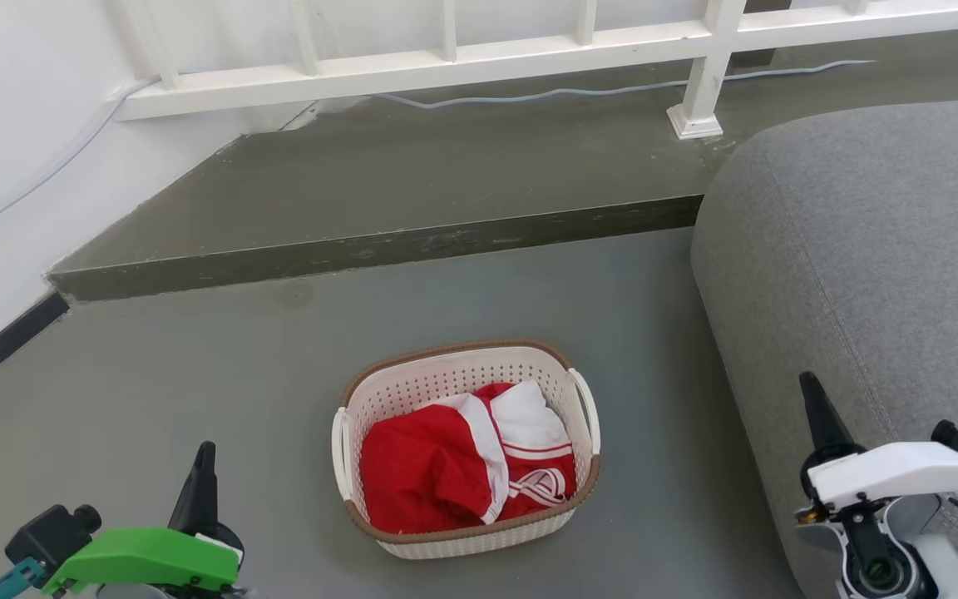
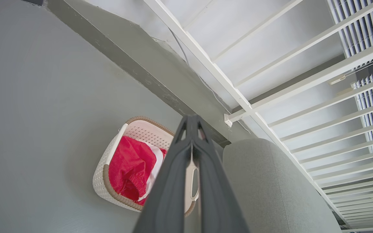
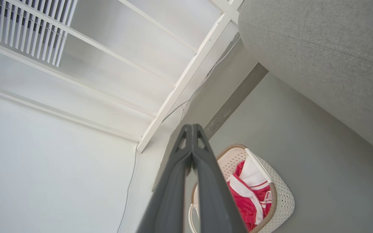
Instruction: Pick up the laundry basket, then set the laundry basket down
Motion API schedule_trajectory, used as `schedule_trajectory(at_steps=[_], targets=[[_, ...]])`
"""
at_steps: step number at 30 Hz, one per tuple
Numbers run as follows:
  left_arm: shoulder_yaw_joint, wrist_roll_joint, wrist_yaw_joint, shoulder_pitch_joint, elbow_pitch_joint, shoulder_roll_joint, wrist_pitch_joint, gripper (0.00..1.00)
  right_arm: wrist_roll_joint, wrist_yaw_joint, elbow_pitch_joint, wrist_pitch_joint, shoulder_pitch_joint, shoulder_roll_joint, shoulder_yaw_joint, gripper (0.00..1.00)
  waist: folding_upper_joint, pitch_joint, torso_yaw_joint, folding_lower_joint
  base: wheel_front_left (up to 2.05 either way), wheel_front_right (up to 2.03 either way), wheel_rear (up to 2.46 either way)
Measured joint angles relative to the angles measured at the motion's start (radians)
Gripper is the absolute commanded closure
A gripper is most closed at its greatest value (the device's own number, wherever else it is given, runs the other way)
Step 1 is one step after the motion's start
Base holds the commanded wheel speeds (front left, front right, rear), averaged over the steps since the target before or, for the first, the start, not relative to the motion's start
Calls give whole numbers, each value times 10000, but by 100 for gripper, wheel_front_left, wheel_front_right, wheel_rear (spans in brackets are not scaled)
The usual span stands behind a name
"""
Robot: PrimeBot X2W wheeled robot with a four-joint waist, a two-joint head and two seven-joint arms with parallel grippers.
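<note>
The left gripper (image 1: 204,459) hangs high over the grey floor (image 1: 196,374) with its two dark fingers pressed flat together, holding nothing. The right gripper (image 1: 808,387) is closed the same way, fingers meeting at the tips, and is also empty. The laundry basket (image 1: 456,349) stands upright on the floor between the two, ahead of the left gripper and off to its right, and ahead of the right gripper and off to its left, apart from both. In the left wrist view the closed fingers cross in front of the basket's far side handle without touching it. Inside the basket lies a crumpled red and white garment (image 1: 437,466), mostly red on the side nearer the left gripper and white on the side nearer the right. A grey sofa (image 1: 861,249) sits behind and beside the right gripper, just past the basket's right side. Well beyond both grippers a low step (image 1: 362,249) rises from the floor, with a white railing (image 1: 446,62) above it.
</note>
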Motion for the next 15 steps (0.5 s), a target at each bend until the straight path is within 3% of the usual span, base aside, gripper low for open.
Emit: schedule_trajectory(at_steps=[15], targets=[[313, -1862, -305, -259, 224, 46, 351, 100, 1804, 336, 102, 397, -170, 48, -531, 100, 0, -63, -9, 0, 0, 0, 0]])
